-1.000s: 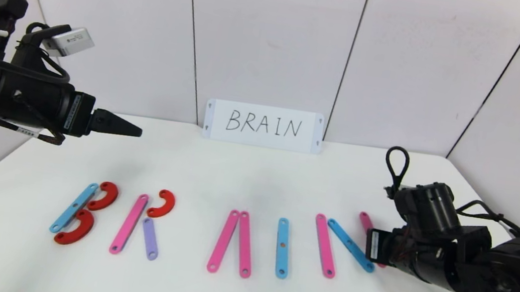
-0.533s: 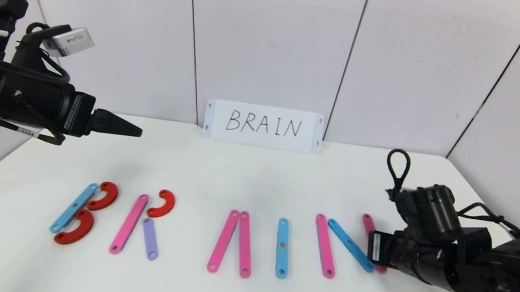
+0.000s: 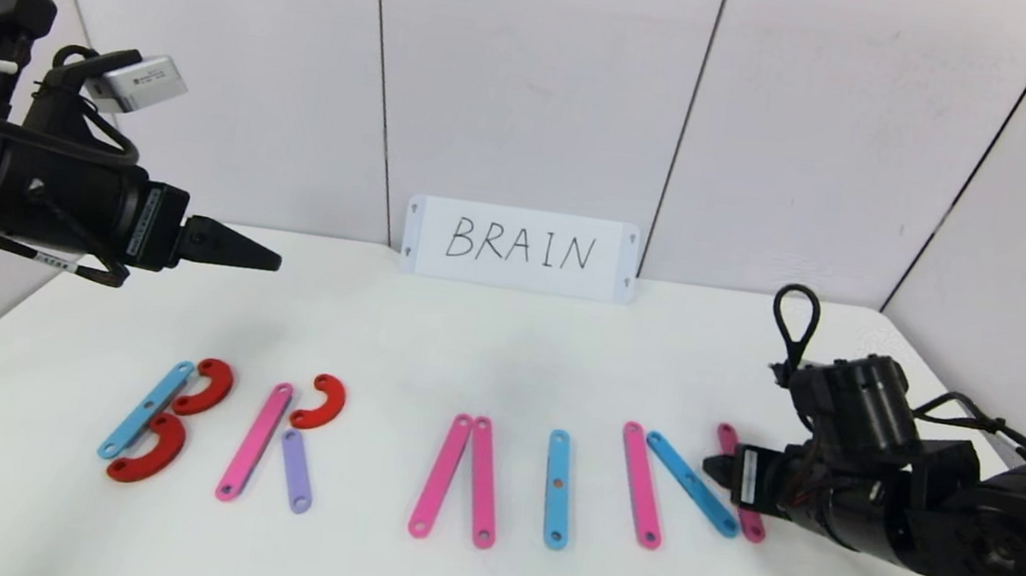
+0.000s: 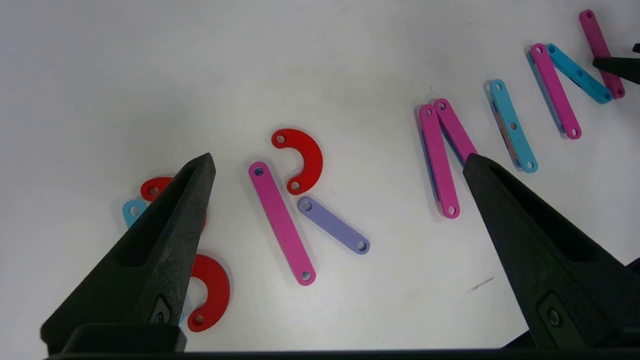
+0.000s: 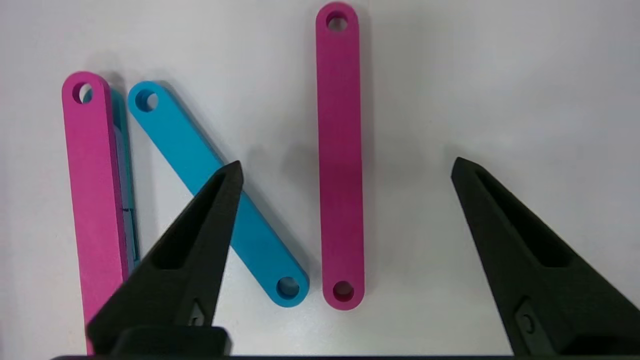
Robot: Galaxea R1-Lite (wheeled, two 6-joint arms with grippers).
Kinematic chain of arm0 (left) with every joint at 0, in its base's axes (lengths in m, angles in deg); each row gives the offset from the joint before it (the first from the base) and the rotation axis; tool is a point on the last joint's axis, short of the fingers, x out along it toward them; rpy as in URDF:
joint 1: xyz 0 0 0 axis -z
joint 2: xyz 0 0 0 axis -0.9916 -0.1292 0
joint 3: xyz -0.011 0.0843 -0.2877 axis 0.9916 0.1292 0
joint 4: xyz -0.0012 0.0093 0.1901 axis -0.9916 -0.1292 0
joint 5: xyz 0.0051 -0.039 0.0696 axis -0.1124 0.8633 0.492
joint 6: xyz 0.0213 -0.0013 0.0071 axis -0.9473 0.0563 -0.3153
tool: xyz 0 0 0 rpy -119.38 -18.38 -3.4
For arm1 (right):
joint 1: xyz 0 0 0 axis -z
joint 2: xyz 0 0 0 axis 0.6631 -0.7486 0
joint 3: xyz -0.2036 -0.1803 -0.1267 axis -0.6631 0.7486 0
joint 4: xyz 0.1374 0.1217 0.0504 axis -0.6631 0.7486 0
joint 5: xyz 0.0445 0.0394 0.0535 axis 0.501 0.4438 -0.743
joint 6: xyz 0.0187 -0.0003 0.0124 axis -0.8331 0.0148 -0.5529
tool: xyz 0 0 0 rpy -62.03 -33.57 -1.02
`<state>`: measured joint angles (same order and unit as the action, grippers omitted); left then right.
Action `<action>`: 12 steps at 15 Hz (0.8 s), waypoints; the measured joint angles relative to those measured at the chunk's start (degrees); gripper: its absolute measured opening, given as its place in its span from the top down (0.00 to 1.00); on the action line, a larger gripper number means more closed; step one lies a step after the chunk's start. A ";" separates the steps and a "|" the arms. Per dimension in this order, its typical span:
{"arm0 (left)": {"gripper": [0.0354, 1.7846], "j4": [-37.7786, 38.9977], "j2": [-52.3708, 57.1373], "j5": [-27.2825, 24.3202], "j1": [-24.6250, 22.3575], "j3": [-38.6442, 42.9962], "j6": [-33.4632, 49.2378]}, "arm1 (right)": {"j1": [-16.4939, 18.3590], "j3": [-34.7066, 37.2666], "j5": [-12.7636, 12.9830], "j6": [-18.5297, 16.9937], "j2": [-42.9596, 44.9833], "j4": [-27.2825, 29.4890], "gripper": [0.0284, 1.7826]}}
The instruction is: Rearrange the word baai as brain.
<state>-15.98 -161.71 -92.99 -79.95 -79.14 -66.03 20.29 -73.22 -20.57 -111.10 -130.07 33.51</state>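
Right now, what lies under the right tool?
Under the open right tool lies the N's last pink strip, flat on the table, unheld. One finger covers part of the blue diagonal strip.

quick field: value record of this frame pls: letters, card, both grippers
table: white tabletop
card: white card handwritten BRAIN, upright at the back wall
letters: flat holed plastic pieces spelling B R A I N
B: blue strip plus two red curves
N: pink strip, blue diagonal strip, pink right strip
right gripper: open, jaws either side of the pink right strip lying on the table, nothing held
left gripper: open, raised above the table's left side, empty
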 joint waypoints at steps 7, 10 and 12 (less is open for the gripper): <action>0.03 -0.01 0.00 0.09 0.39 0.22 -0.05 | 0.78 -5.27 -2.43 4.30 2.39 1.84 0.03; 0.03 -0.04 0.20 0.30 0.52 0.45 -0.17 | 1.83 -10.08 -7.08 7.20 5.27 8.98 0.03; 0.03 -0.04 1.29 0.68 0.52 1.49 -0.17 | 2.40 -11.74 -10.40 8.63 8.98 13.57 0.03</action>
<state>-16.01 -160.42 -92.31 -79.42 -77.65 -66.20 22.69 -84.96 -30.97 -102.47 -121.09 47.08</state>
